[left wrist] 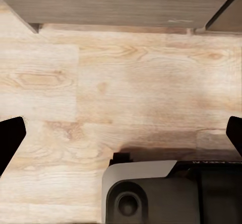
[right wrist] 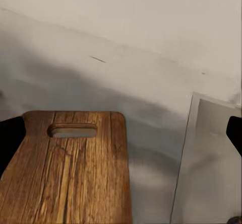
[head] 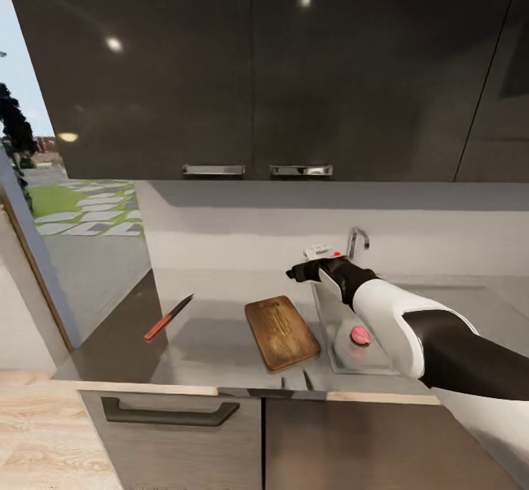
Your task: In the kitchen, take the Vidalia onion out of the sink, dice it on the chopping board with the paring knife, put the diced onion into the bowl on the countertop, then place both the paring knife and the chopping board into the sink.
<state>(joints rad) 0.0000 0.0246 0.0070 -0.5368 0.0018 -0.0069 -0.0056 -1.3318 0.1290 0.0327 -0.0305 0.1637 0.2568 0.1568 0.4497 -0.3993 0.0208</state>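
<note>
Head view: right gripper [head: 300, 272] hovers over the countertop [head: 213, 343], fingers spread wide and holding nothing
Just below it the chopping board [head: 281, 332] lies flat beside the sink [head: 338, 336], where a pink onion [head: 360, 335] sits; the paring knife [head: 167, 317] lies well apart toward the counter's left end. Left gripper [left wrist: 121, 133] also spread wide, above the wood floor [left wrist: 121, 83]

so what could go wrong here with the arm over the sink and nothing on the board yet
1. The red-handled paring knife lies far along the grey countertop, near its dark end edge; a careless reach might push it off.
2. The right gripper hovers beside the chrome faucet and could clip it when descending.
3. The brown wooden chopping board sits beside the sink rim; a bump could shift it.
</note>
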